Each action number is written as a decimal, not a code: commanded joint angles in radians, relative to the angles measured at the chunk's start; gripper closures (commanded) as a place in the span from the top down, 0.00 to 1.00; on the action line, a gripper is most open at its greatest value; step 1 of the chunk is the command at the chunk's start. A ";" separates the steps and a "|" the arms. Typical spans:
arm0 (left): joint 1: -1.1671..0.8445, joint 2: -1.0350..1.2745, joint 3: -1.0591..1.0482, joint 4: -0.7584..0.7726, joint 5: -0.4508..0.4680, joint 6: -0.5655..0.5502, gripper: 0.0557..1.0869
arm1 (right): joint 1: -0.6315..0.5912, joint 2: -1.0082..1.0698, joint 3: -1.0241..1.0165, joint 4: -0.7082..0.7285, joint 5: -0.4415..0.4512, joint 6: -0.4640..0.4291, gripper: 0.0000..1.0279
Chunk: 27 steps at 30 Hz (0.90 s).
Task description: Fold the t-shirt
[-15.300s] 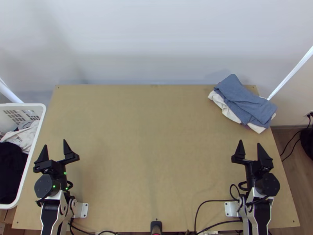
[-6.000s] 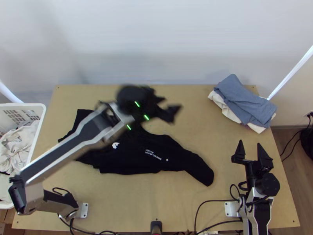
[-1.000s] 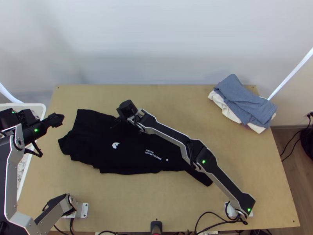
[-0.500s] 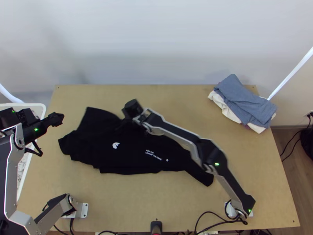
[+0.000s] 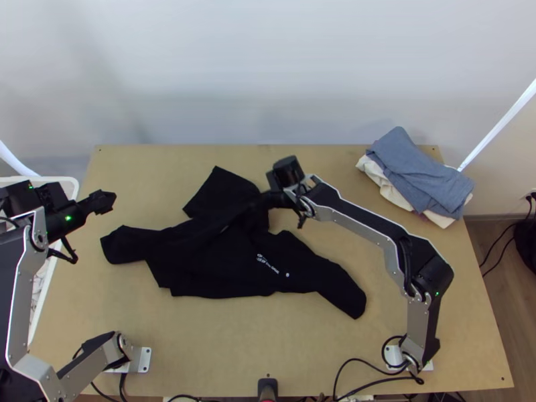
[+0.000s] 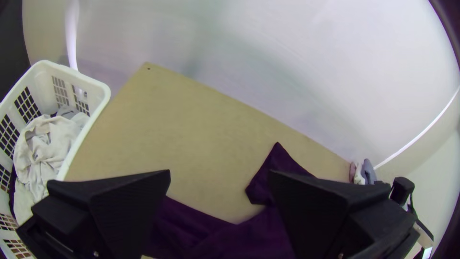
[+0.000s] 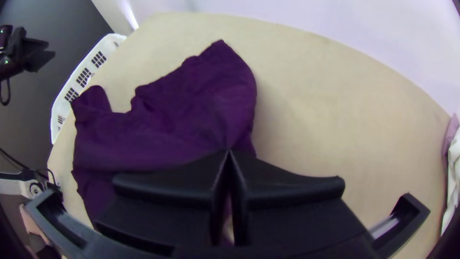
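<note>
Thin black cables [image 5: 345, 355] curl along the table's near edge by the right arm's base. At the left edge stands a white plastic lattice-sided basket [image 6: 103, 98], holding crumpled off-white cloth [image 6: 48, 144]; the left gripper [image 5: 106, 201], fingers spread and holding nothing, is beside it. The black t-shirt with small white print [image 5: 201, 268] lies rumpled across the middle and left of the table — the right gripper [image 5: 262, 199] pinches a gathered part, its arm reaching across. Toward the far right corner, folded blue-grey cloth [image 5: 419, 171] tops off-white cloth [image 5: 382, 181] — both overhanging the edge.
</note>
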 commanded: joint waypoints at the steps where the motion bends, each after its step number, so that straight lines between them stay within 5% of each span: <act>1: -0.016 0.016 -0.006 0.015 0.009 -0.015 0.96 | -0.004 -0.020 -0.057 0.033 -0.003 0.006 0.03; 3: -0.017 0.020 -0.006 0.019 0.009 -0.015 0.96 | -0.004 -0.023 -0.078 0.068 -0.003 0.017 0.04; 6: -0.017 0.028 -0.003 0.021 0.007 -0.012 0.96 | -0.002 -0.046 -0.086 0.085 -0.002 0.049 0.35; 18: -0.010 0.043 -0.006 0.036 0.007 -0.012 0.96 | -0.031 0.023 0.066 0.130 -0.019 0.154 0.35; 23: -0.001 0.043 -0.003 0.036 0.007 -0.011 0.96 | -0.065 0.164 0.267 -0.008 -0.061 0.253 0.35; 27: 0.010 0.043 -0.003 0.035 0.007 -0.008 0.96 | -0.082 0.329 0.540 -0.268 -0.084 0.302 0.35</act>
